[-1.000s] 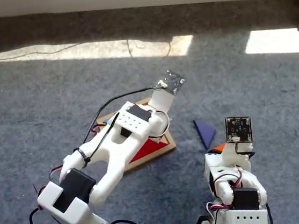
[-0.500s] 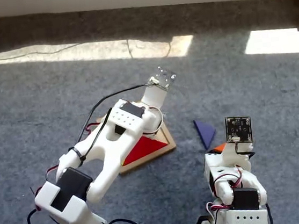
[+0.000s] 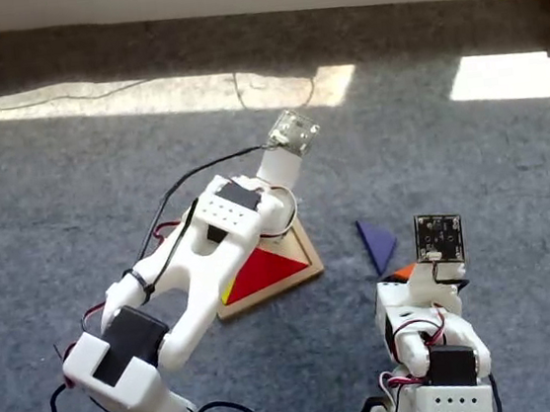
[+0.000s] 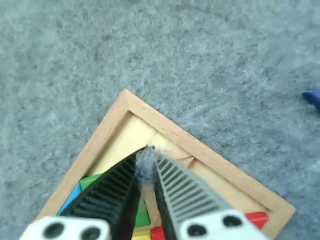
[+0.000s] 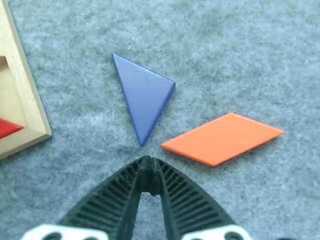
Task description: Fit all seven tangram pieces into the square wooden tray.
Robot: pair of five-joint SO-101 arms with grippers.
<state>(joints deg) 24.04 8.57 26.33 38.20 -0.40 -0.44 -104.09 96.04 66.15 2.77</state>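
Grey carpet covers the whole floor, w/ sunlit patches near the far wall and a thin cable lying along there. Square wooden tray sits on the carpet about centre, turned corner-on, partly under the left arm. High view shows a red piece and a bit of a yellow piece inside it. Left wrist view adds a green piece and a light-blue piece side by side in the tray. Tray floor by the corner facing that camera is bare wood. Left gripper hangs over that bare part, fingers pressed together at the tips, nothing btwn them. Can't tell if the tips touch the wood.

Two pieces lie flat on the carpet outside the tray, to its right: blue triangle and orange parallelogram. They're near each other but not touching, and the triangle lies btwn tray rim and parallelogram. Right gripper is over the carpet just short of the triangle's sharp point and the parallelogram's near end, touching neither. Its fingers meet tip to tip and hold nothing. In high view the right arm is at the front edge, w/ the triangle just left of its wrist camera and the parallelogram mostly covered by it.
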